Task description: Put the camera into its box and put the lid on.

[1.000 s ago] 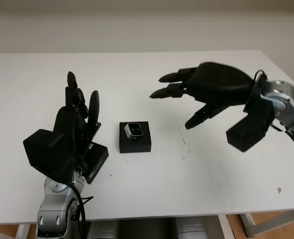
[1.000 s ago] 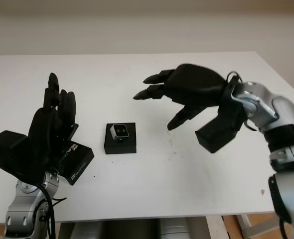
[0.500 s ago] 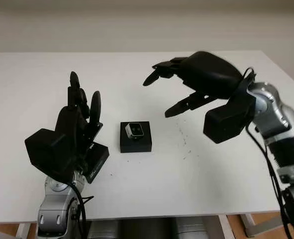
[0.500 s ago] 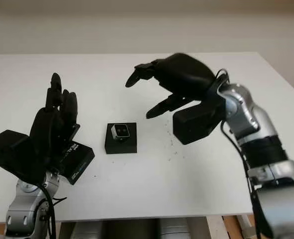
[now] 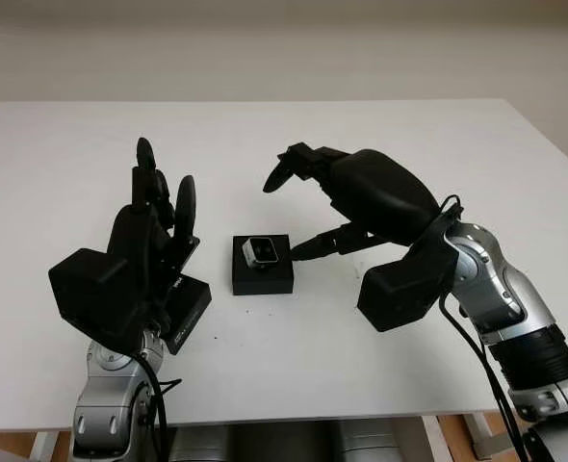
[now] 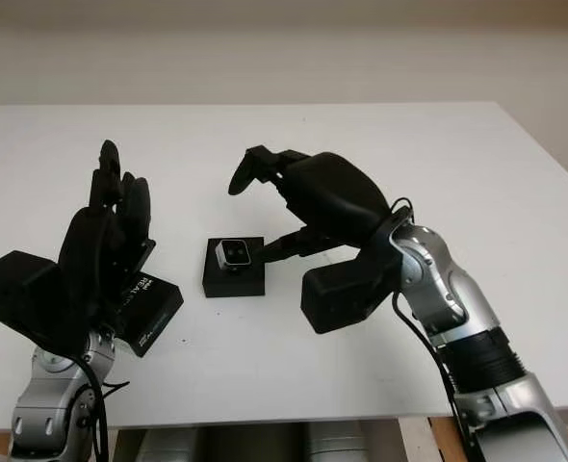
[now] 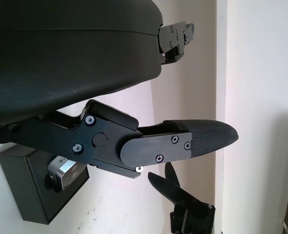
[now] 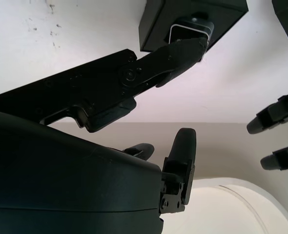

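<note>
While the camera (image 5: 259,251) sits in its black box (image 5: 262,267) mid-table, my right hand (image 5: 308,207) hovers over it, open, thumb tip seemingly just shy of it. My left hand (image 5: 154,226) stands open above the lid (image 5: 183,316).

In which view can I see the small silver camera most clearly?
The left eye view: the camera sits unobstructed on its black box. The right eye view matches it. In the left wrist view a finger partly hides it; in the right wrist view the right hand's thumb partly overlaps it.
</note>
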`<state>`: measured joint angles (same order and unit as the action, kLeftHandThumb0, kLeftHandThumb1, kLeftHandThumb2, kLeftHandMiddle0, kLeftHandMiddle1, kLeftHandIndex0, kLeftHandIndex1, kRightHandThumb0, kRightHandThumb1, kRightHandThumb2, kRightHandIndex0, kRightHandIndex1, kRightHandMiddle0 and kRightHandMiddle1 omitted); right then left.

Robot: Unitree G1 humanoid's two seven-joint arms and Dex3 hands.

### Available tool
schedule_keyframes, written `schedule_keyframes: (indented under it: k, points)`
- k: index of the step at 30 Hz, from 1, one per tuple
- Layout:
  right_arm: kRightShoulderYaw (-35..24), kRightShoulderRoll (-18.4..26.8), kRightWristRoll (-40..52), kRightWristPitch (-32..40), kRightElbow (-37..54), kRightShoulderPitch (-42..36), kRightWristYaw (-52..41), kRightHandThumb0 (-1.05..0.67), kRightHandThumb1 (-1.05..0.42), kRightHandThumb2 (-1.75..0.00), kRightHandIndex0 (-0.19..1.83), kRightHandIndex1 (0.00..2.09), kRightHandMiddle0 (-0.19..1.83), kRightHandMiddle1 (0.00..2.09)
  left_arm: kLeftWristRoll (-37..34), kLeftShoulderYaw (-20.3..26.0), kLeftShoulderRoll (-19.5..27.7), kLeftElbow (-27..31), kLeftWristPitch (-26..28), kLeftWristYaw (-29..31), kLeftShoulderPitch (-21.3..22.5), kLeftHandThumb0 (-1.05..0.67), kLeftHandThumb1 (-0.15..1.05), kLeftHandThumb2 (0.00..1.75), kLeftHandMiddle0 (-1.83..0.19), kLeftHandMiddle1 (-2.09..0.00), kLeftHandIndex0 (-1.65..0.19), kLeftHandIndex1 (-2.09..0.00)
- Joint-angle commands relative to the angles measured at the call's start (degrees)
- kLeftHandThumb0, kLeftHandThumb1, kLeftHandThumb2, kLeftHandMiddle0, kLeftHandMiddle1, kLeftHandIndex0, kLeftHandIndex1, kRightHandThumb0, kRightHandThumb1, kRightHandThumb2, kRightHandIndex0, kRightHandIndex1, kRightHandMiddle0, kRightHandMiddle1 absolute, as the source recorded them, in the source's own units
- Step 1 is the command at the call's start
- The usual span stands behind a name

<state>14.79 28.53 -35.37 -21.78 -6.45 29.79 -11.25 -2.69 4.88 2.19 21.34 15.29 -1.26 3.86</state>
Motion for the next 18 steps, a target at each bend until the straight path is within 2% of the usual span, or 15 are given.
schedule_keyframes:
  k: [1, 18]
  points:
    - [0.41, -0.68, -1.09, 0.17, -0.11, -0.51, 1.59, -0.74, -0.96, -0.06, 0.20, 0.26, -0.15, 1.29, 0.09, -0.25, -0.17, 0.53, -0.82, -0.17, 0.38, -0.75, 1.05, 0.54, 0.19, 0.00, 0.19, 0.00]
    - [3.94, -5.01, -6.73, 3.33, -6.43, -0.41, 8.80, -0.76, -0.96, -0.05, 0.20, 0.24, 0.01, 1.14, 0.65, -0.62, -0.25, 0.43, -0.94, -0.45, 0.08, -0.78, 1.05, 0.54, 0.19, 0.00, 0.19, 0.00]
